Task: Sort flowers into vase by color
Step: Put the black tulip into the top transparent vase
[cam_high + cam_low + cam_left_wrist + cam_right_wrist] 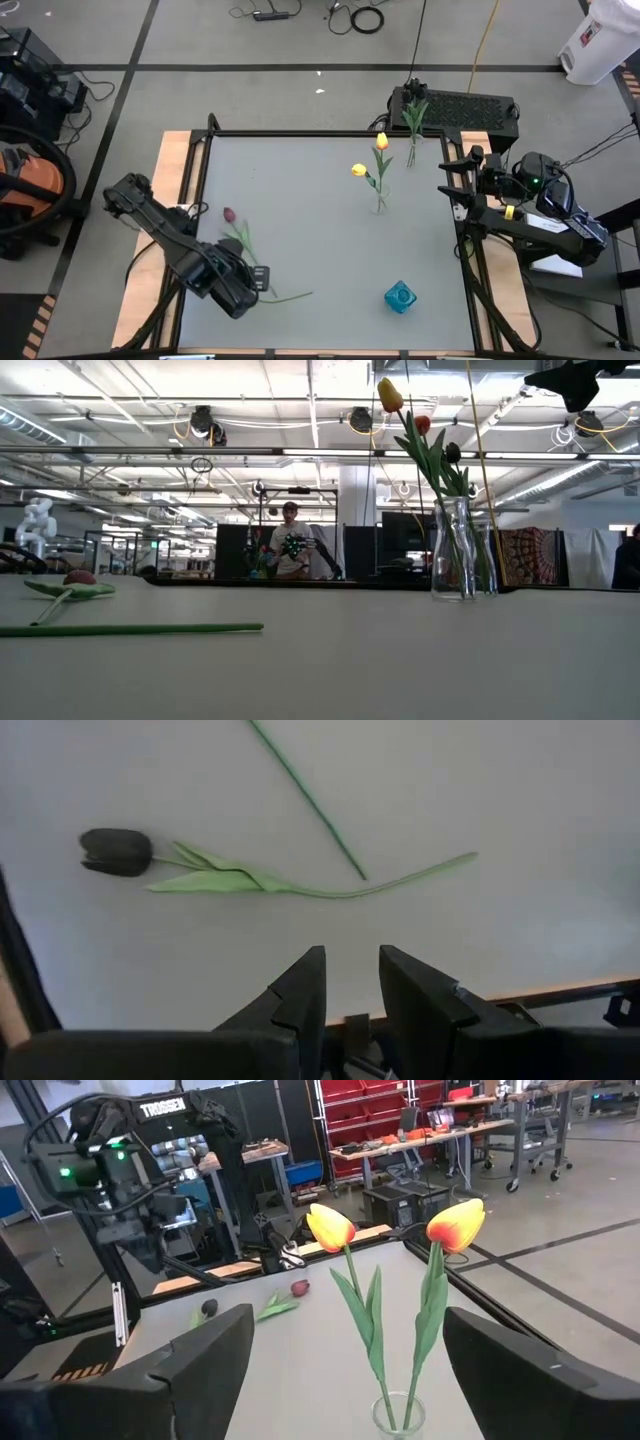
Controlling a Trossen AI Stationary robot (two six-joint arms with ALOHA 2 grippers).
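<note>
Two flowers lie flat on the table at its near left. The pinkish red tulip has its stem running toward the near edge. The dark tulip lies beside it with its leaves; in the high view only its stem shows past my left arm. My left gripper hangs above them, pointing down, slightly open with nothing between its fingers. A glass vase at mid-table holds two yellow tulips. My right gripper waits wide open at the right edge.
A second glass vase with green-stemmed flowers stands at the far edge. A small blue vase stands near the front right. The table's raised black metal rim runs close to my left gripper. A person stands in the room beyond the table.
</note>
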